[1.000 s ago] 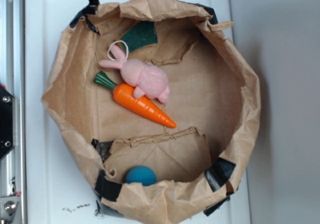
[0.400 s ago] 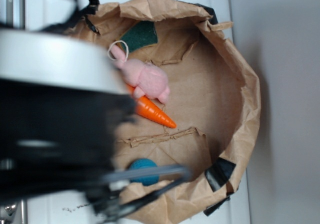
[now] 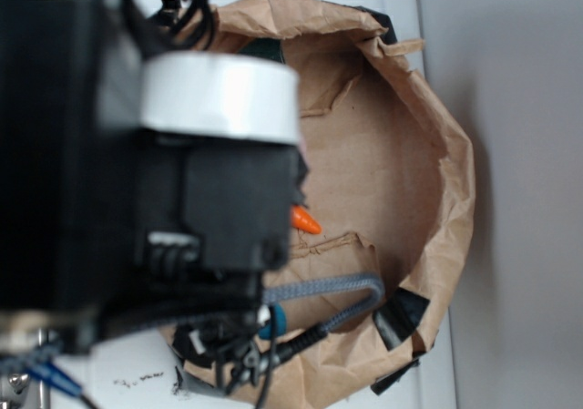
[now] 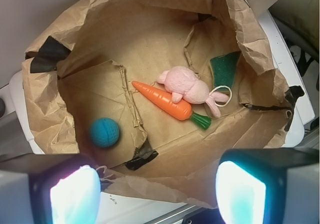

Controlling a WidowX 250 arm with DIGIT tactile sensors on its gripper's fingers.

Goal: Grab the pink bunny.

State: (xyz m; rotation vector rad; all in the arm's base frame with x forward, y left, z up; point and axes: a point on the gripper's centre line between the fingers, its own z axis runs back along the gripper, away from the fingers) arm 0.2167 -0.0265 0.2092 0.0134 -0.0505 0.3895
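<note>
My 2 fingers (image 4: 75,194) fill the bottom corners of the wrist view, set wide apart with nothing between them; my gripper (image 4: 157,196) hangs above the near rim of the paper bag (image 4: 45,119). A moment ago my arm was already in the exterior frame, at the left; now it has swung further in and covers the left 2 thirds of it, hiding almost everything inside the bag. That means I am in the approach, not yet in the descent, and only the wrist view can guide me.

Just past the rim, at lower left of the wrist view, sits the teal ball (image 4: 105,132), well apart from my target. Farther in, at centre, the orange carrot (image 4: 162,101) lies diagonally. The pink bunny (image 4: 187,88) lies touching the carrot's far side, its ears pointing right with the white string loop (image 4: 221,95) at its head. Neither toy has shifted. Beyond it a green sponge (image 4: 223,69) leans against the bag wall.

I judge I must move forward and right, then drop on the bunny's body clear of the carrot.
</note>
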